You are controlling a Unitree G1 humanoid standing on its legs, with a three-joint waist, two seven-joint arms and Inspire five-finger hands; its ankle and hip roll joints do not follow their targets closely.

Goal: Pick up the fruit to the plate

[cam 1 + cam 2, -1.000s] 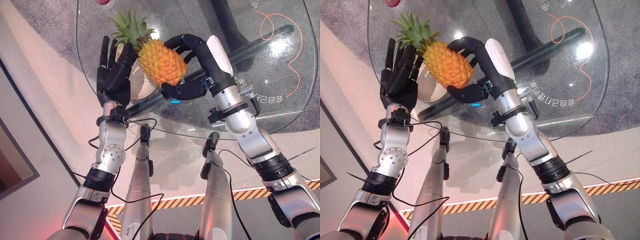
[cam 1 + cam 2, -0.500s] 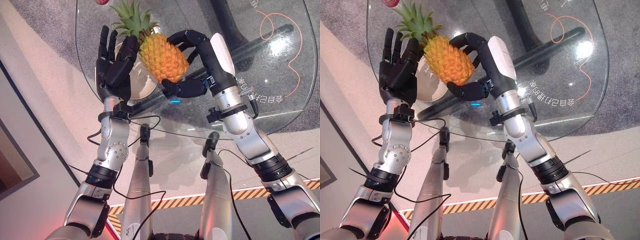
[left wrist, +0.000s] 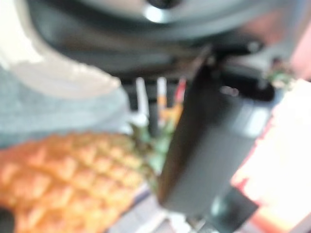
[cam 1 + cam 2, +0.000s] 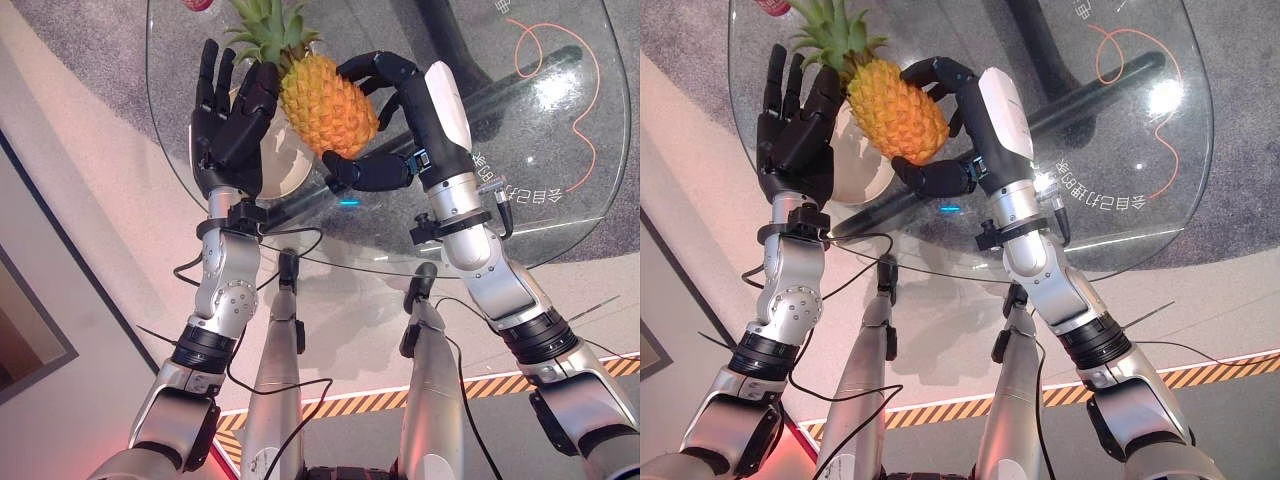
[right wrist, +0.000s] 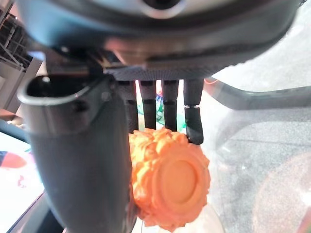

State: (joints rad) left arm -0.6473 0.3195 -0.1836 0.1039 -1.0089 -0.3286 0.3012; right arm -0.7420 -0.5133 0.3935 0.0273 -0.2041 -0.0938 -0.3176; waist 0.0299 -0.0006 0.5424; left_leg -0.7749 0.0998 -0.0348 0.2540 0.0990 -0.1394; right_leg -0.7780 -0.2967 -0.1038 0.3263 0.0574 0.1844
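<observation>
Carry step: my right hand (image 4: 400,120) curled round pineapple (image 4: 328,105), left hand (image 4: 232,125) flat w/ fingers spread alongside, plate (image 4: 285,165) below.

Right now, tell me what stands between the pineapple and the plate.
Nothing visible does. The right hand grips the pineapple, held above the plate on the glass table. The open left hand rests beside the pineapple, not under it.

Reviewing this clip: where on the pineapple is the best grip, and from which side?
Probably the orange body of the pineapple, wrapped from the robot's right as the right hand does now: the body is thick and rounded, while its leafy crown is spiky. The left hand is flat against the other side.
</observation>
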